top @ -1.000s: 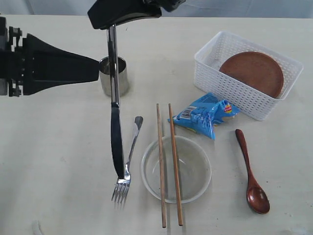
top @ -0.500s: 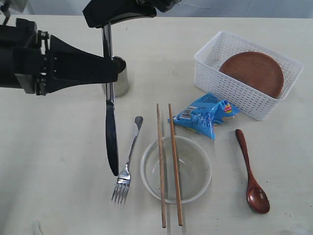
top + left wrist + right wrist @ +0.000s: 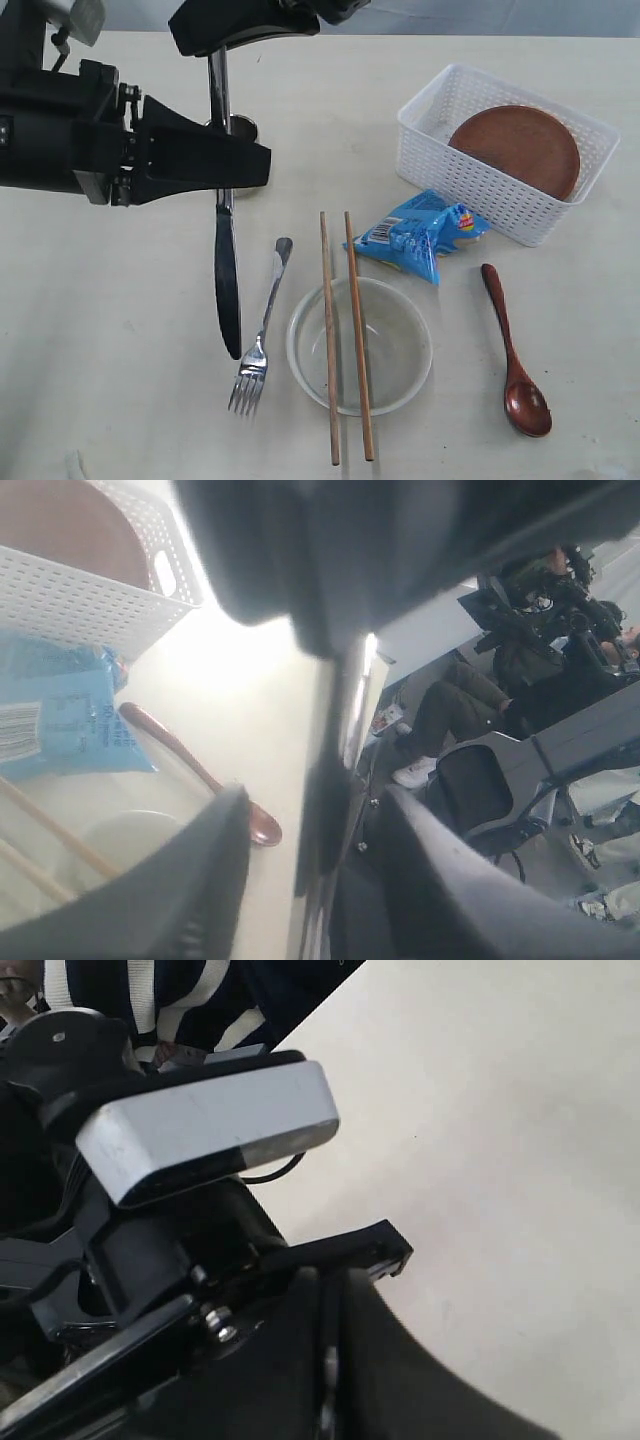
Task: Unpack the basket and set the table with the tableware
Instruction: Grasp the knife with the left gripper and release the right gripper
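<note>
1. Across the whole exterior view lies the pale bench (image 3: 100, 330), with everything else on or above it.
2. At the right of that view stands the white lattice basket (image 3: 470, 178). Only the brown plate (image 3: 520, 150) is inside, filling most of it.
3. From the left edge the left hand (image 3: 255, 165) extends to the knife's handle. In the left wrist view its fingers (image 3: 200, 880) stand apart, one on each side of the handle, with gaps showing.
4. At the top, the right hand (image 3: 210, 38) has its fingers together, clamped on the handle of the knife (image 3: 228, 270). The knife hangs blade down, its tip just beside the fork. The tip does not touch the bench.
5. Low in the middle sits the off-white bowl (image 3: 428, 345), with two chopsticks (image 3: 330, 330) laid across it side by side.
6. Between bowl and basket lies a blue snack packet (image 3: 420, 235).
7. Right of the bowl lies the dark wooden spoon (image 3: 510, 350).
8. Left of the bowl lies the fork (image 3: 260, 330).
9. Behind the left hand only the rim of the steel cup (image 3: 240, 125) shows.
</note>
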